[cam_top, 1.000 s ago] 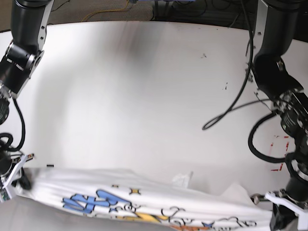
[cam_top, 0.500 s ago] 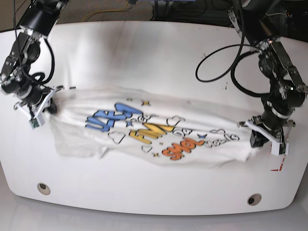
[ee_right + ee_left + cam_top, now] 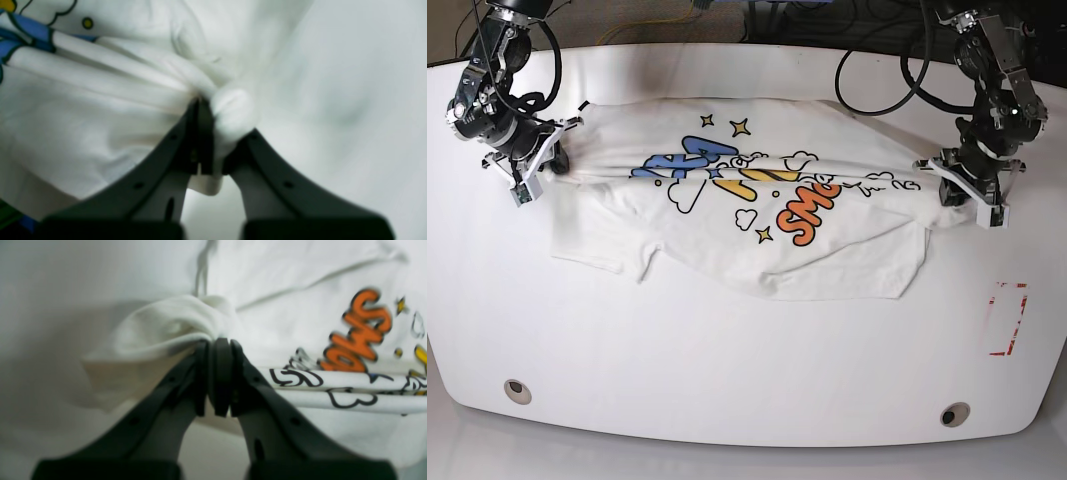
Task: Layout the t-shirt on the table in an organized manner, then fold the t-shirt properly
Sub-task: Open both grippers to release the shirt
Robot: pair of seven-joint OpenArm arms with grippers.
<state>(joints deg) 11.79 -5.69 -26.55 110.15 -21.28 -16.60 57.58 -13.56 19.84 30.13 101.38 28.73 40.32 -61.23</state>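
The t-shirt [image 3: 757,215] is stretched print-up across the far half of the table [image 3: 727,380], a horizontal crease running through the lettering. One bunched end is pinched in the closed left gripper [image 3: 215,343] toward the table's right edge; the other is clamped in the closed right gripper [image 3: 205,103] toward the left edge. The held parts are probably shoulders, though blur hides this. The lower cloth is draped on the tabletop.
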